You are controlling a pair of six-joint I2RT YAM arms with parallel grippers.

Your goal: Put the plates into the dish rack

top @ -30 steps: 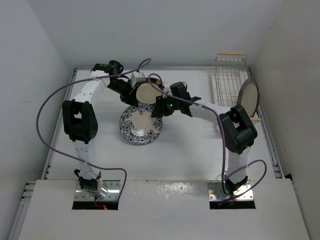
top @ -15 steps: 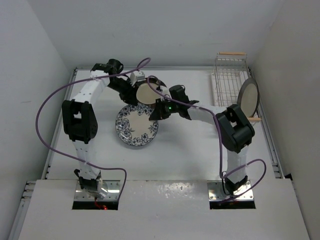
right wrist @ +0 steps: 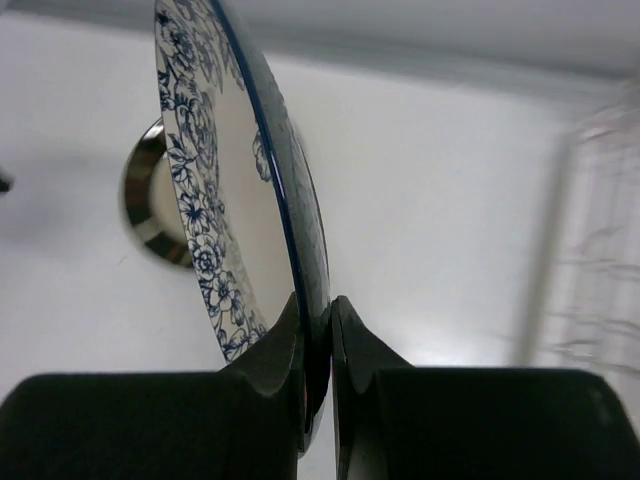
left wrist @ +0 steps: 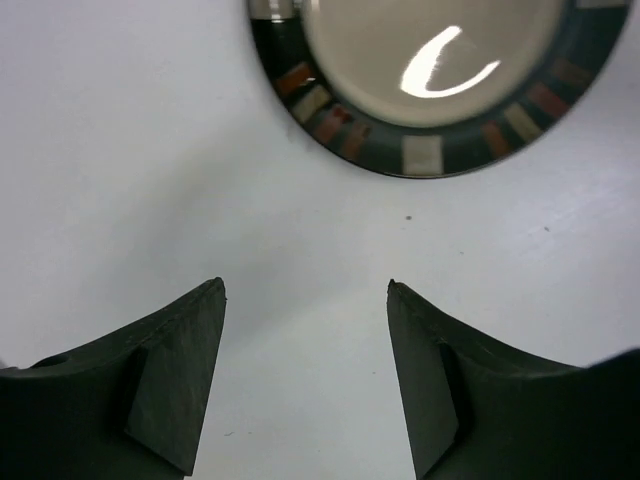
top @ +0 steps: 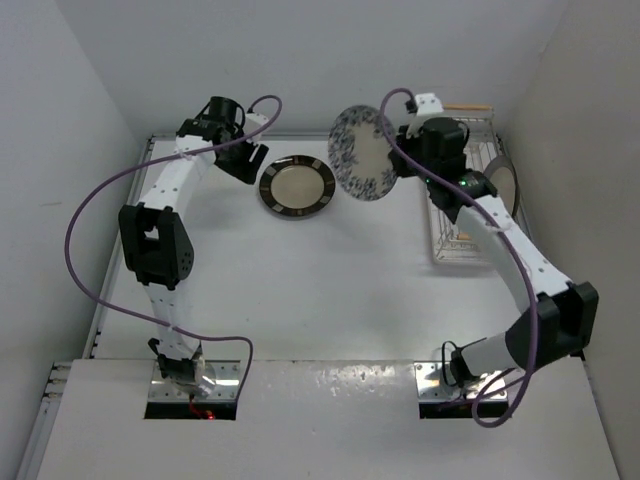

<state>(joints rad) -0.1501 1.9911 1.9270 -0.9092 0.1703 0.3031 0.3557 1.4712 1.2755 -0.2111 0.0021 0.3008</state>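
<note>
Right hand (right wrist: 318, 312) aloft, clamped on the floral plate (top: 362, 155) (edge-on); left hand (left wrist: 306, 288) apart above the table (left wrist: 150, 150).

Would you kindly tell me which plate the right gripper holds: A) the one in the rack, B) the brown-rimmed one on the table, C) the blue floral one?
C: the right gripper is shut on the rim of the blue floral plate, held on edge.
</note>
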